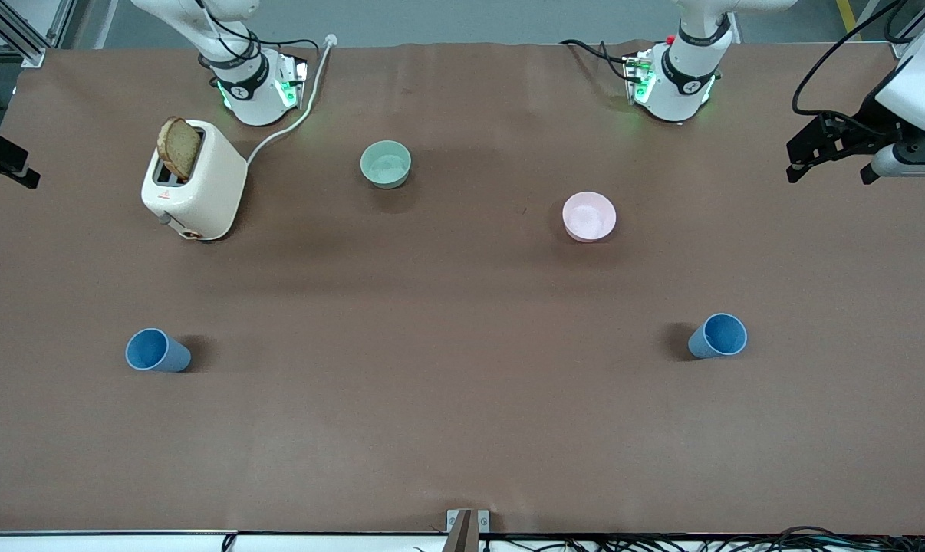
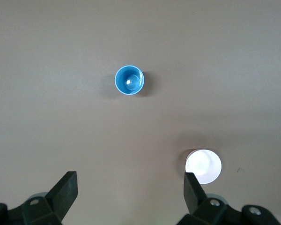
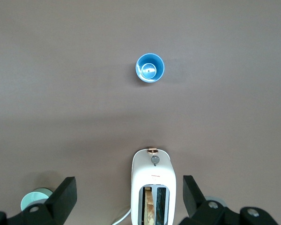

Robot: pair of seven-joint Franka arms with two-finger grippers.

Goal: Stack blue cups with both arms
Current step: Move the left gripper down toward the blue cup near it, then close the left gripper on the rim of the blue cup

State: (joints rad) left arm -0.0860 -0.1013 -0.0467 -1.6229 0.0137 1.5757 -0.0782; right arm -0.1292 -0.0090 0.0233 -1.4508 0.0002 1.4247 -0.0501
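Note:
Two blue cups stand upright on the brown table, far apart. One [image 1: 158, 350] is toward the right arm's end, the other [image 1: 718, 336] toward the left arm's end. My left gripper [image 1: 831, 170] is held high at the left arm's end, open and empty. In the left wrist view the left gripper [image 2: 129, 188] looks down on its cup [image 2: 129, 80]. My right gripper [image 1: 2, 161] is high at the right arm's end and only partly in view. In the right wrist view the right gripper [image 3: 129, 190] is open and empty over the toaster, with its cup [image 3: 150, 68] farther out.
A white toaster [image 1: 198, 192] with a slice of bread stands near the right arm's base; it also shows in the right wrist view [image 3: 153, 185]. A pale green bowl [image 1: 386, 163] and a pink bowl [image 1: 589, 216] sit farther from the front camera than the cups.

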